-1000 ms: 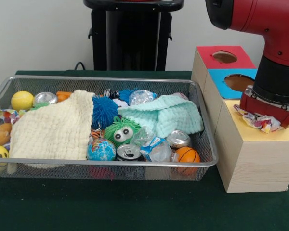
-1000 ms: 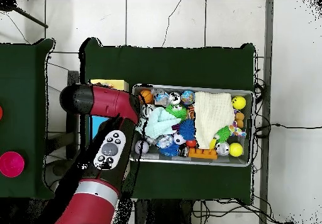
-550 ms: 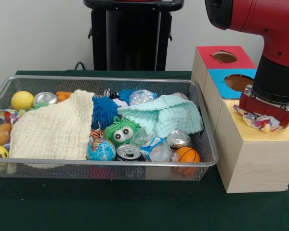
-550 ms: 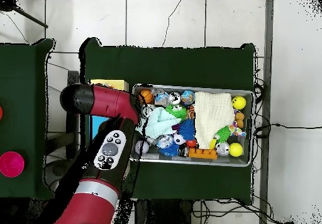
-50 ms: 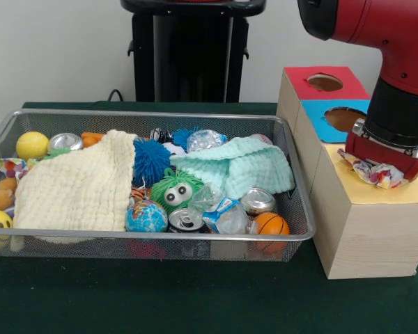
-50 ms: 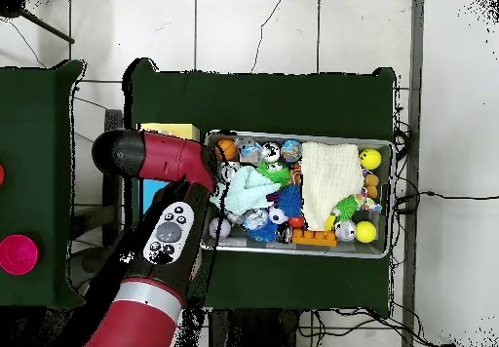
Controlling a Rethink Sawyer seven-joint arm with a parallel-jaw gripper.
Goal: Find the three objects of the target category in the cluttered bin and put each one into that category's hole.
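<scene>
Barely lifted since before, your gripper (image 5: pixel 373 169) holds a crumpled wrapper (image 5: pixel 370 171) over the yellow-topped box (image 5: pixel 362 229); release remains.

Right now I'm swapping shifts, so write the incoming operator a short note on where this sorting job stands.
Tool: over the yellow top of the sorting box; a crumpled wrapper hangs at it. Fingers hidden, so grip unconfirmed.
Box: red hole and blue hole show; the yellow section's hole is hidden behind the arm.
Bin: still cluttered with balls, cans, plastic wrappers, partly under a cream cloth and a mint cloth.
Done: the wrapper is lifted out of the bin.
Left: drop it in, then search under the cloths.
</scene>
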